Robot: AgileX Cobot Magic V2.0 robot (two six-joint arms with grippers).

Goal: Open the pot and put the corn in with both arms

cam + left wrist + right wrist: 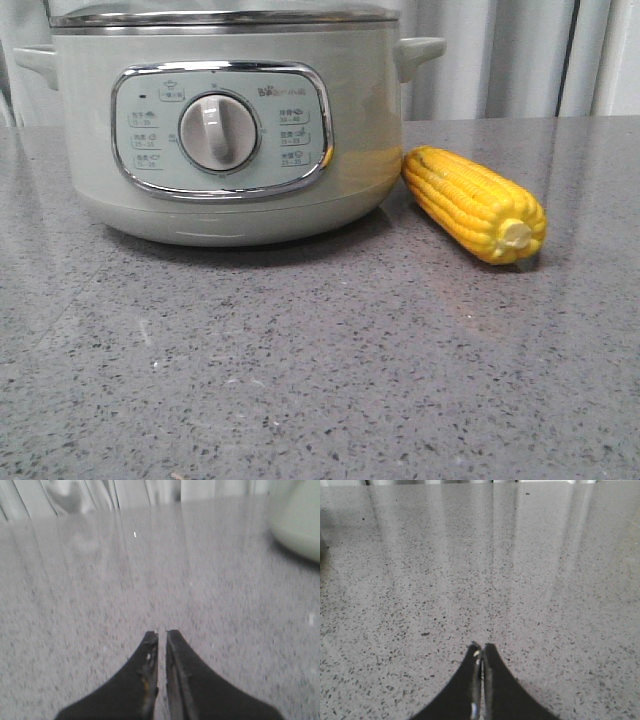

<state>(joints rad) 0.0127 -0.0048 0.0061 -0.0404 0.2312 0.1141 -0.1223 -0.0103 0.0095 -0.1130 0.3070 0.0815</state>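
Left wrist view shows the left gripper (161, 632) with its jaws nearly together, empty, low over the speckled table (100, 605), the pot (300, 525) off to one side. The right gripper (481, 647) is pressed closed too, holding nothing. In the front view the pot (225, 130) stands lidded, its lid (220, 15) not yet lifted; the corn (475, 203) lies just beside it. Both grippers should spread first, one taking the lid squarely from above.
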